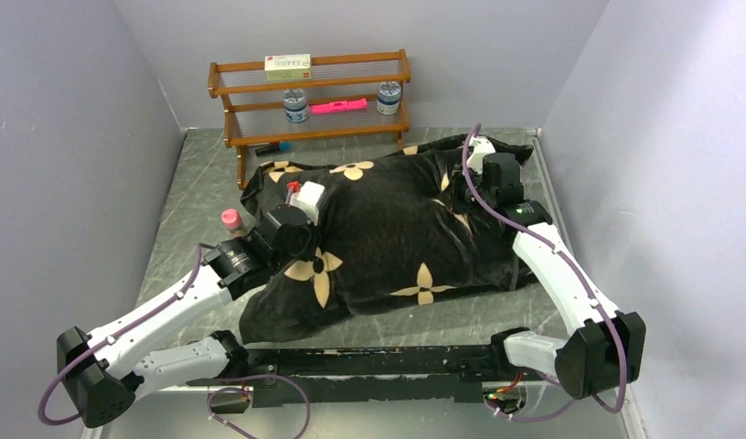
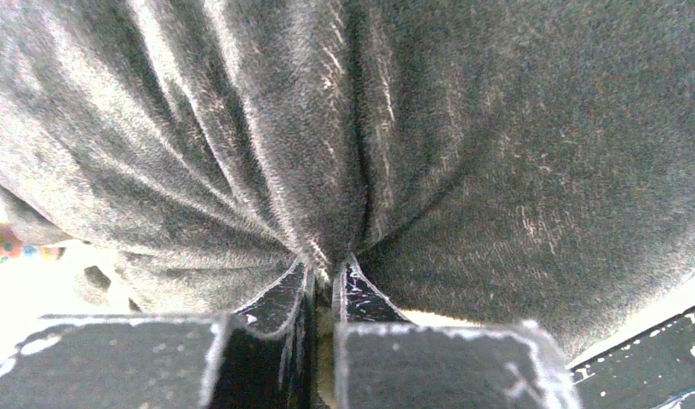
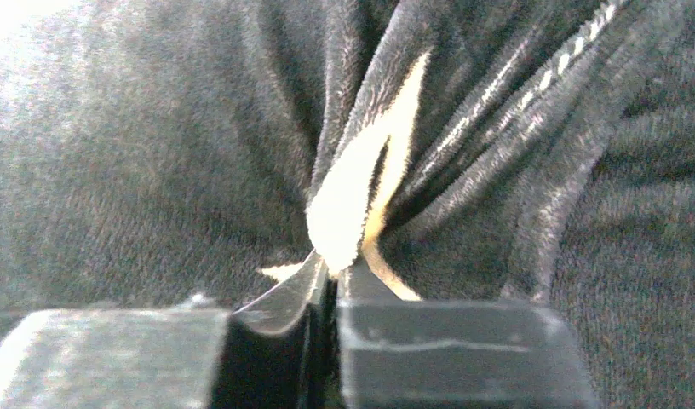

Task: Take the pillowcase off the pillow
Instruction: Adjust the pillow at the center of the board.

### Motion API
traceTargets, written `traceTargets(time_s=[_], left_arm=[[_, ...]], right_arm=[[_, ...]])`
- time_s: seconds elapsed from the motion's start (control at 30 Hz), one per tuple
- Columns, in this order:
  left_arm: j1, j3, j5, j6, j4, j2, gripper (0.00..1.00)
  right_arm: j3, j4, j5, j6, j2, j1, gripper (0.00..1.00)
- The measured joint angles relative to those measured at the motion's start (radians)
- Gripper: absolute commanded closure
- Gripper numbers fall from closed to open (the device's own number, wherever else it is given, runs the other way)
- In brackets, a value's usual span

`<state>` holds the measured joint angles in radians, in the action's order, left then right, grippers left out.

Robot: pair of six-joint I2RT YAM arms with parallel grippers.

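Our left hand (image 2: 325,271) is closed tight on a pinch of black plush, and the pile gathers into folds that fan away from the fingertips. Our right hand (image 3: 331,268) is closed just as tight, on a ridge of the same fabric where a tan motif is creased between the tips. Both hands grip the pillowcase (image 1: 397,229). It lies plump and rumpled across the middle of the table (image 1: 196,183), from left of centre to close by the right edge, with one end bunched toward the far right corner. The left hand holds it on its left part and the right hand holds it near that far right end. We cannot see the pillow, as the cover hides it. A small pink-capped bottle (image 1: 231,219) stands just beside the pillowcase toward the left edge. A wooden rack (image 1: 351,132) stands along the far edge.
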<state>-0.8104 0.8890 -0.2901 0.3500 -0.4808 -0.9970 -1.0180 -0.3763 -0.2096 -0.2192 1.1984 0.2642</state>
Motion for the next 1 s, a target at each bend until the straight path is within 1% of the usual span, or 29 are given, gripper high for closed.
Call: traceTargets(time_s=[0.13, 0.3, 0.57, 0.73, 0.87, 1.0], left_arm=[[0.0, 0.059, -0.015, -0.047, -0.038, -0.002, 0.95], [-0.001, 0.193, -0.025, -0.122, -0.084, -0.042, 0.95], [0.005, 0.432, -0.085, -0.234, -0.113, -0.215, 0.95], [0.01, 0.556, -0.133, -0.281, -0.129, -0.319, 0.95], [0.013, 0.583, -0.184, -0.288, -0.134, -0.349, 0.95], [0.014, 0.533, -0.214, -0.276, -0.132, -0.34, 0.95]], right_arm=[[0.012, -0.013, -0.01, 0.009, -0.052, 0.003, 1.0], [0.015, -0.067, -0.033, 0.019, -0.159, 0.003, 1.0], [0.015, -0.206, -0.106, 0.052, -0.301, 0.003, 1.0], [0.016, -0.238, -0.201, 0.064, -0.33, 0.003, 1.0], [0.054, -0.216, -0.296, 0.055, -0.33, 0.003, 1.0], [0.075, -0.188, -0.323, 0.042, -0.33, 0.003, 1.0]])
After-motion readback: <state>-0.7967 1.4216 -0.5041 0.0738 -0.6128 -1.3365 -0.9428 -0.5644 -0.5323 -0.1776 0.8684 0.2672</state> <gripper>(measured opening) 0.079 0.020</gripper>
